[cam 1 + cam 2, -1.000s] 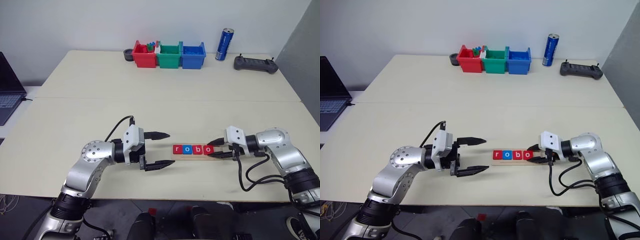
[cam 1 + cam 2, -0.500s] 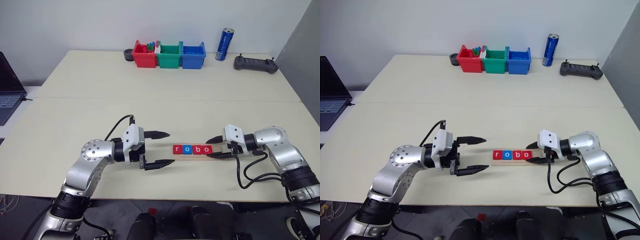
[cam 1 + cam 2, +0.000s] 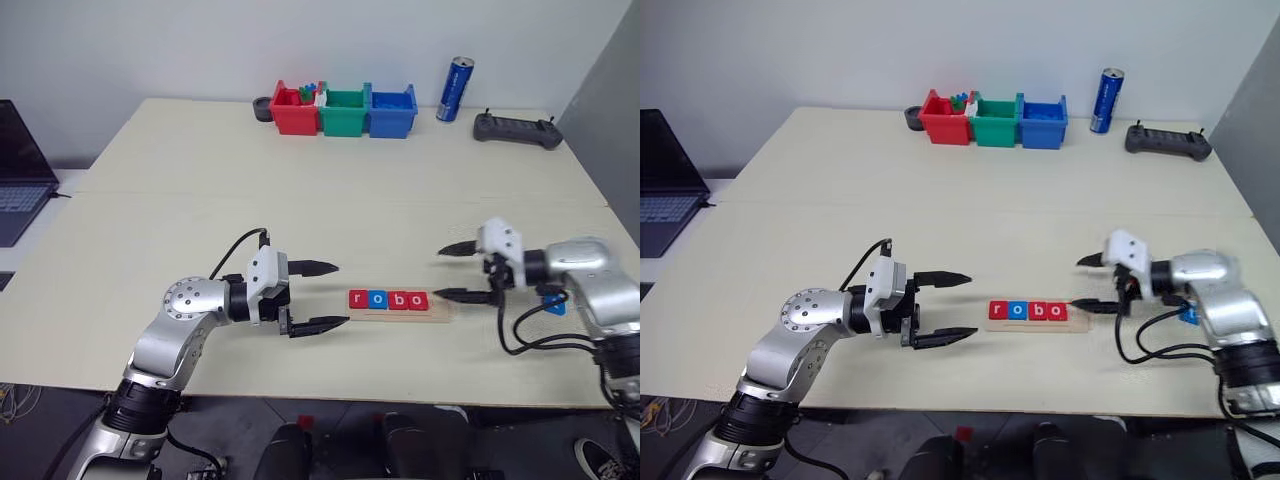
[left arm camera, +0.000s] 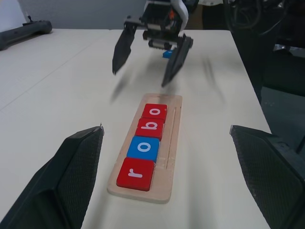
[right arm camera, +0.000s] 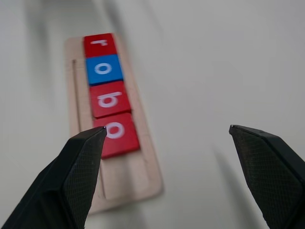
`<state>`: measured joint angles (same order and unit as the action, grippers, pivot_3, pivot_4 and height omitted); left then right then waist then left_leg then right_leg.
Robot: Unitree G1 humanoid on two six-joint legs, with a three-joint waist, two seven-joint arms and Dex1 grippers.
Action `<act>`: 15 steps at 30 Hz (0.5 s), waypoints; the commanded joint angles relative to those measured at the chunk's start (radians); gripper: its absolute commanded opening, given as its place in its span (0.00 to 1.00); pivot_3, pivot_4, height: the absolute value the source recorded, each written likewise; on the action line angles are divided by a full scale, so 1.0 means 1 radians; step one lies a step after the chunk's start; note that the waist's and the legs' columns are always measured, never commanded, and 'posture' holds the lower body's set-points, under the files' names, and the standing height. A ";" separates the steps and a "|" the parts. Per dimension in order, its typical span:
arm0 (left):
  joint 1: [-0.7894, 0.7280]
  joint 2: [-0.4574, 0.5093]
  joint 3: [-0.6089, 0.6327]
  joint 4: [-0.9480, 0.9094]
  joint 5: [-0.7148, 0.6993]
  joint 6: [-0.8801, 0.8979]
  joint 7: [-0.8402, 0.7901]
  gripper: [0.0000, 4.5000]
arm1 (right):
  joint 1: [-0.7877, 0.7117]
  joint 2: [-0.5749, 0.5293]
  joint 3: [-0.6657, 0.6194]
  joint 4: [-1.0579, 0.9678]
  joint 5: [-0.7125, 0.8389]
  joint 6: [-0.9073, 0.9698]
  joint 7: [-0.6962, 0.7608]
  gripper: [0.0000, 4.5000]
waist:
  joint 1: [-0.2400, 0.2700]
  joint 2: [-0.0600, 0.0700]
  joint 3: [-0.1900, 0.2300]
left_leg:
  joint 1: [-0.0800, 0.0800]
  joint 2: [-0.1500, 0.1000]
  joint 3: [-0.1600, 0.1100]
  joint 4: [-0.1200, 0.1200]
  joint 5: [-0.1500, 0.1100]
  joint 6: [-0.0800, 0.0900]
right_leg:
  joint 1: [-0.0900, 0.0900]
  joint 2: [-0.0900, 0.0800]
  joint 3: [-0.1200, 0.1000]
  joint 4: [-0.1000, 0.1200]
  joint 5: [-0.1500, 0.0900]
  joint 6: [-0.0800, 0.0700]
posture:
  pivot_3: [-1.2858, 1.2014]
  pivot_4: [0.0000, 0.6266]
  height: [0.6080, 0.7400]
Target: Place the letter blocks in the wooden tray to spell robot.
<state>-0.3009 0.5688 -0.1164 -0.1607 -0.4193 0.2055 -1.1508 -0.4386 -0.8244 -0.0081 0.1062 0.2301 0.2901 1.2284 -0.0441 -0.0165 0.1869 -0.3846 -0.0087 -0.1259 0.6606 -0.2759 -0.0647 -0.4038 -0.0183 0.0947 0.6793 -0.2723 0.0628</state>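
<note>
Now the right tool (image 3: pixel 466 272) has pulled back to the right and lifted off the wooden tray (image 3: pixel 440 314), its fingers spread wide and holding nothing. A second ago they were nearly together at the tray's right end. Four letter blocks (image 3: pixel 389 299) sit in the tray near the table's (image 3: pixel 330 190) front edge, reading r, o, b, o; the right slot is bare. A small blue piece (image 3: pixel 554 305) lies beside the right arm, possibly the missing t. The left tool (image 3: pixel 318 296) hovers spread left of the tray.
</note>
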 commanded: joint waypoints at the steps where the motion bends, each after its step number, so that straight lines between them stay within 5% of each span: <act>1: -0.002 -0.014 -0.007 -0.033 -0.003 -0.021 0.002 1.00 | 0.117 -0.001 -0.200 -0.114 0.039 0.125 -0.198 0.98 | 0.007 0.000 0.000 | 0.000 0.000 0.000 0.000 0.000 0.000 | 0.000 0.000 0.000 0.000 0.000 0.000 | 0.52 0.24 1.00; 7: -0.019 -0.059 -0.037 -0.024 -0.004 -0.020 0.002 1.00 | 0.399 0.151 -0.528 -0.311 -0.052 0.290 -0.654 0.98 | 0.015 0.000 0.000 | 0.000 -0.001 0.001 0.000 0.000 0.000 | 0.000 0.000 0.002 0.001 0.000 0.000 | 0.52 0.24 1.00; 15: -0.111 -0.082 -0.067 0.081 0.007 -0.046 -0.071 1.00 | 0.439 0.403 -0.596 -0.513 -0.016 0.565 -0.968 0.98 | -0.012 0.004 -0.003 | 0.003 0.001 0.004 0.000 0.000 0.000 | 0.000 0.003 0.005 0.002 0.000 0.000 | 0.52 0.24 1.00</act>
<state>-0.3974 0.4892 -0.1806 -0.0849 -0.4152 0.1805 -1.2039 0.0232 -0.4381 -0.5818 -0.3265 0.1848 0.8077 0.3068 -0.0560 -0.0123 0.1843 -0.3818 -0.0069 -0.1216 0.6603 -0.2757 -0.0649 -0.4037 -0.0150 0.0992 0.6810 -0.2723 0.0627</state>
